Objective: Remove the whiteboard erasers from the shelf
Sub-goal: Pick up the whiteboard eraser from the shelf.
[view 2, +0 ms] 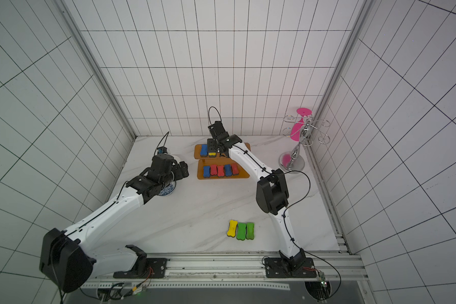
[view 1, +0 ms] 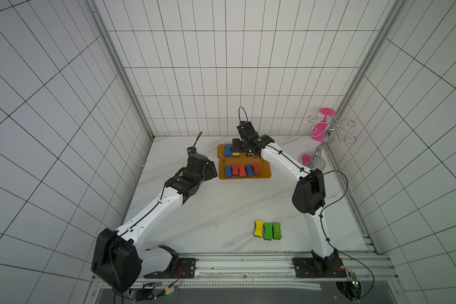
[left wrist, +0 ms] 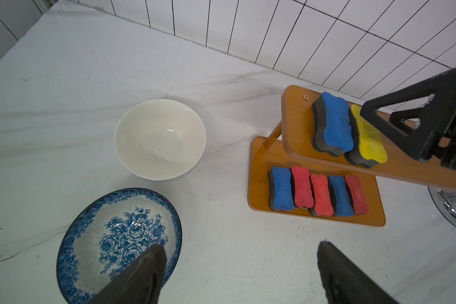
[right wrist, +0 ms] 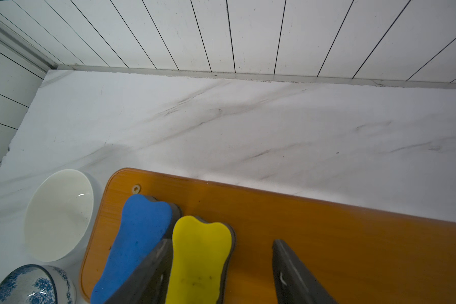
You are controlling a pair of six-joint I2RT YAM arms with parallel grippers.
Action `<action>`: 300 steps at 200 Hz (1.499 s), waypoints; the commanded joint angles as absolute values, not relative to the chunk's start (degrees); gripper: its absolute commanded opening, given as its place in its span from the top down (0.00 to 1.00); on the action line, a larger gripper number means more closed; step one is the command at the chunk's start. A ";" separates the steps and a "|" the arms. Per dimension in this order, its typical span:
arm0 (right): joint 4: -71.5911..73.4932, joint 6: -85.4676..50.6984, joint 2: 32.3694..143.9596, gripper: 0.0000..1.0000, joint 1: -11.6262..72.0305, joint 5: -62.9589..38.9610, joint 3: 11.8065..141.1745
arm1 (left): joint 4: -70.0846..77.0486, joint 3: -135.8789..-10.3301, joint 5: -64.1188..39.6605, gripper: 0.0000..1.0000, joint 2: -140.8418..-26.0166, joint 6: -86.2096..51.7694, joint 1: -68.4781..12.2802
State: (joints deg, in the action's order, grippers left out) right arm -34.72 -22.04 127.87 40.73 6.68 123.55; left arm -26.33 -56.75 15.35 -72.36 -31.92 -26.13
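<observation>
I read the right tool (right wrist: 221,242) open, above the yellow eraser (right wrist: 200,263) on the upper board of the shelf (right wrist: 340,237), beside a blue eraser (right wrist: 137,237): neither finger touches it yet. The left tool (left wrist: 240,246) hangs open over the table (left wrist: 221,79).

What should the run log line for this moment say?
right gripper: open above yellow eraser on shelf top board | left gripper: open, empty | off shelf: three erasers on table
</observation>
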 commanded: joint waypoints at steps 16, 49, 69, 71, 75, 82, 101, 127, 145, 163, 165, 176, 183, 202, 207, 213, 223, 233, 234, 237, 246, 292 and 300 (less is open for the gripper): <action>-35.77 -21.27 128.84 0.37 40.97 6.07 124.65 | -25.11 -56.16 15.64 0.06 -72.37 -31.29 -25.91; -35.83 -20.68 128.43 0.37 41.00 6.98 123.36 | -25.11 -56.16 15.56 0.06 -72.43 -31.28 -25.82; -35.77 -19.80 127.81 0.37 40.88 7.77 122.56 | -25.07 -56.16 15.32 0.06 -72.56 -31.39 -25.67; -35.77 -19.72 127.75 0.37 40.94 7.90 122.44 | -25.05 -56.16 15.30 0.06 -72.59 -31.45 -25.67; -35.77 -19.42 127.66 0.37 40.87 8.07 122.21 | -25.05 -56.16 15.25 0.06 -72.59 -31.47 -25.53; -35.84 -19.14 127.41 0.37 40.91 8.67 121.89 | -25.05 -56.16 15.21 0.06 -72.49 -31.42 -25.56; -35.90 -18.41 126.42 0.37 40.63 9.92 120.53 | -25.10 -56.07 15.12 0.06 -72.36 -31.54 -25.49; -35.86 -17.59 125.00 0.37 40.26 11.33 119.14 | -25.06 -56.00 15.04 0.06 -72.17 -31.64 -25.44; -35.87 -17.02 124.12 0.37 40.11 12.57 119.10 | -25.13 -55.90 15.06 0.06 -72.25 -31.73 -25.42; -35.86 -17.07 123.16 0.38 40.01 13.19 119.44 | -25.22 -55.81 15.03 0.06 -72.03 -31.82 -25.41; -35.86 -17.17 123.05 0.38 40.13 13.18 119.53 | -25.27 -55.81 15.03 0.06 -71.99 -31.82 -25.47; -35.86 -18.58 122.66 0.38 40.22 13.41 119.91 | -25.27 -55.73 15.10 0.06 -71.91 -31.90 -25.45; -35.95 -20.06 122.46 0.37 40.32 13.53 120.14 | -25.26 -55.73 15.16 0.06 -71.88 -31.90 -25.44; -36.64 -25.78 122.63 0.36 41.60 16.81 120.98 | -25.29 -55.75 15.11 0.06 -71.81 -31.99 -25.44; -37.30 -27.30 122.89 0.36 42.16 18.22 121.54 | -25.23 -55.75 15.04 0.06 -71.81 -31.99 -25.42; -38.40 -29.08 123.34 0.35 42.74 19.96 122.52 | -25.27 -55.74 15.03 0.06 -71.76 -31.99 -25.41; -40.00 -31.54 124.27 0.34 43.59 22.08 124.19 | -25.23 -55.73 15.03 0.06 -71.65 -31.99 -25.49; -40.69 -32.76 124.96 0.34 44.57 23.92 125.39 | -25.23 -55.64 15.03 0.06 -71.56 -31.99 -25.45; -40.74 -32.86 125.06 0.34 44.70 24.13 125.49 | -25.23 -55.64 15.03 0.06 -71.55 -31.99 -25.47; -40.89 -33.11 125.29 0.34 44.92 24.57 125.70 | -25.23 -55.59 15.04 0.06 -71.53 -31.97 -25.41; -40.87 -33.32 125.94 0.34 45.39 25.24 126.34 | -25.38 -55.55 15.11 0.06 -71.46 -32.03 -25.40; -41.71 -33.92 128.82 0.34 45.97 26.93 128.67 | -25.40 -55.23 15.21 0.06 -70.85 -31.99 -25.46; -41.70 -33.93 129.08 0.34 45.97 27.07 128.67 | -25.50 -55.29 15.12 0.06 -70.87 -31.99 -25.46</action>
